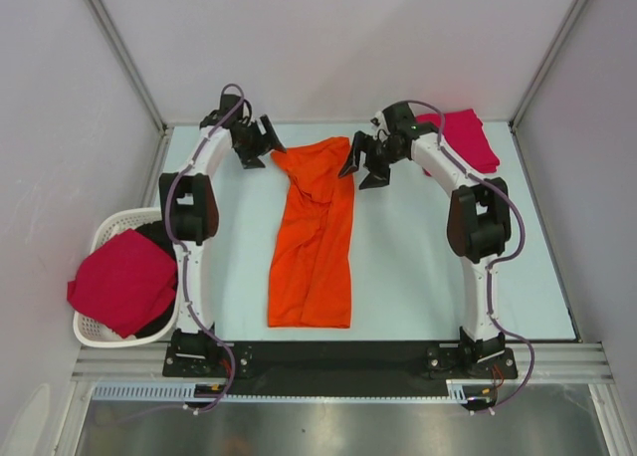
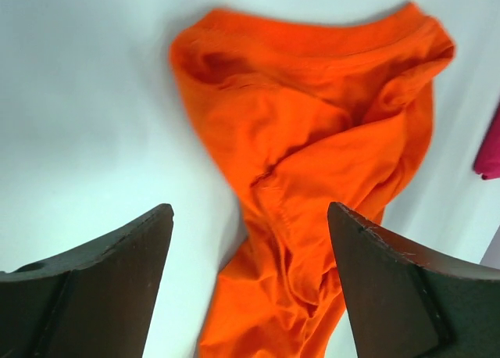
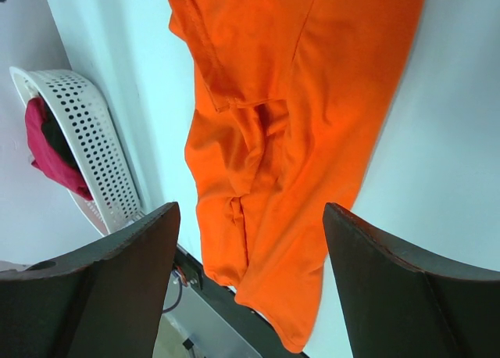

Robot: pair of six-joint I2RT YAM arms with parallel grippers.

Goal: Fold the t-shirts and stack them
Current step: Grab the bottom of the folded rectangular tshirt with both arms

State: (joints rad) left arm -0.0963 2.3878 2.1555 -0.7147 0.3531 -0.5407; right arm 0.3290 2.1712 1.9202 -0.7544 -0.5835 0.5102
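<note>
Down at the near left, off the table's left edge, sits a white perforated basket [image 1: 100, 239]. A crimson-pink t-shirt [image 1: 124, 282] is heaped in it and spills over its left rim, with something dark [image 1: 154, 239] tucked beneath; what that is I can't make out.

On the pale table [image 1: 418, 267], roughly midway between the two arms, lies the orange t-shirt [image 1: 314, 237]. It is gathered into a long narrow strip whose long axis runs near to far. Its squared near end lies close to the table's near edge, and its far end spreads wider and rumples into folds. The far end is the neck.

At that far end the left gripper [image 1: 264, 147] hangs just left of the cloth and the right gripper [image 1: 363, 172] just right of it. In each wrist view the dark fingers [image 2: 117, 280] stand wide apart with nothing between them, the orange fabric lying below.

Farther off, in the far right corner behind the right arm, a second crimson-pink t-shirt [image 1: 468, 139] lies on the table, well apart from the orange one.
</note>
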